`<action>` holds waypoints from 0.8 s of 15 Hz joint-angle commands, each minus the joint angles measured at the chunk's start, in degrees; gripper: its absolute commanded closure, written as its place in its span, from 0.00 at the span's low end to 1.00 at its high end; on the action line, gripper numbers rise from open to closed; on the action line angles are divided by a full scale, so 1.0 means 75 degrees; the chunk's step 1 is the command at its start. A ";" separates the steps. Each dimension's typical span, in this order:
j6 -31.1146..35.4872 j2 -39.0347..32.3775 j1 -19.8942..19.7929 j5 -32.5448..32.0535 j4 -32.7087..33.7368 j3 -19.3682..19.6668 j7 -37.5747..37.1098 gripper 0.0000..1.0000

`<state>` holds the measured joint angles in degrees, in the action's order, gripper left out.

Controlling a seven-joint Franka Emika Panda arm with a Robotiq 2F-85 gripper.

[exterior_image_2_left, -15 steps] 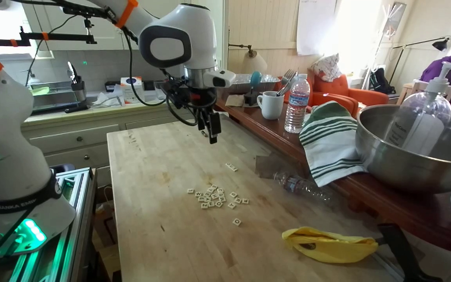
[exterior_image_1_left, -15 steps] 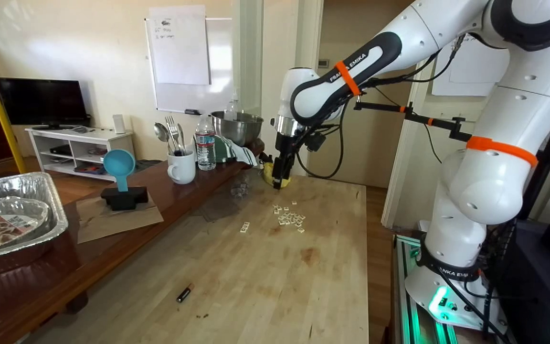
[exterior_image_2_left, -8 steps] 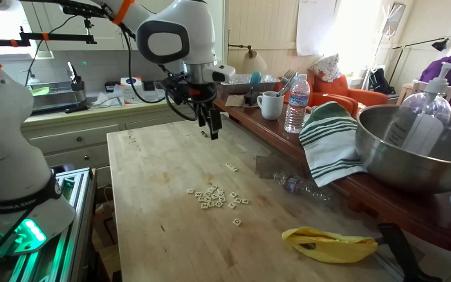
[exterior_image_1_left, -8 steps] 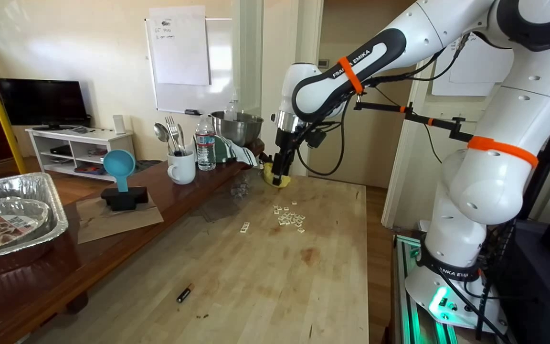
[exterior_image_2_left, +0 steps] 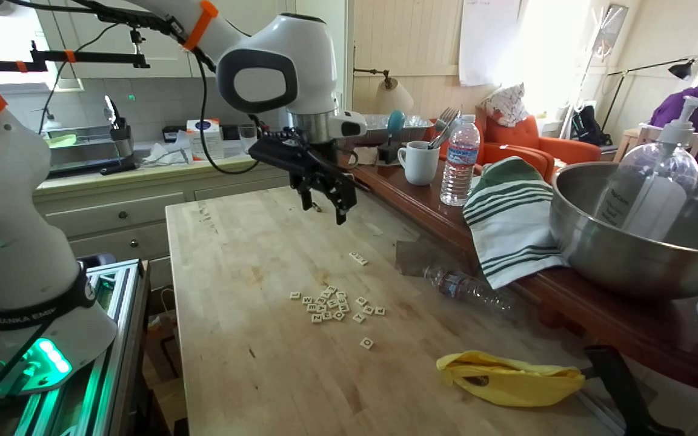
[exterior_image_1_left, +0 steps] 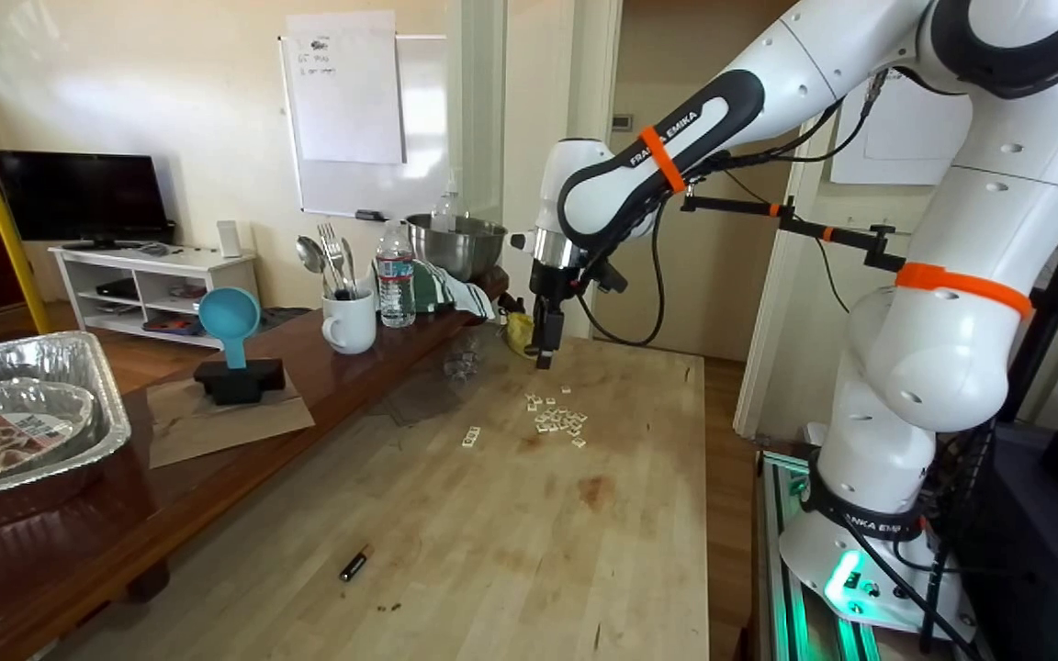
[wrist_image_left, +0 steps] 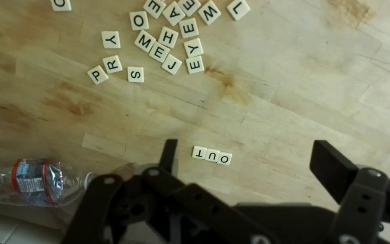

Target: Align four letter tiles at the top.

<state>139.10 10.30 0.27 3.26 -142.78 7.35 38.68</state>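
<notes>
Wrist view: O-U-T tiles (wrist_image_left: 212, 155) below end effector (wrist_image_left: 245, 154), btwn fingertips (wrist_image_left: 332, 169)

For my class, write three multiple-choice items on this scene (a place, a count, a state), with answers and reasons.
1. Where is the clear pump bottle?
A. In a white mug
B. In the metal bowl
C. On the orange armchair

2. How many letter tiles form the straight row apart from the scattered ones?
A. Three
B. Five
C. Six

3. How are the fingers?
A. Shut on a tile
B. Shut on nothing
C. Spread open

1: B, since its body sits inside the rim in an exterior view.
2: A, as the wrist view shows O, U and T.
3: C, the wrist view showing a wide gap between them.
</notes>
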 commanded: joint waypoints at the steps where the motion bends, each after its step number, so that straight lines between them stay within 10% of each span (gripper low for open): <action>1: 0.0611 -0.0661 0.0045 0.0353 0.0109 0.0295 0.2054 0.00; 4: 0.0835 -0.1161 -0.0068 0.0822 0.0273 0.0365 0.3457 0.00; 12: 0.0775 -0.1195 -0.0307 0.0687 0.0288 0.0127 0.3227 0.00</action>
<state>145.07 1.26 -0.48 8.49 -140.66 9.90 63.03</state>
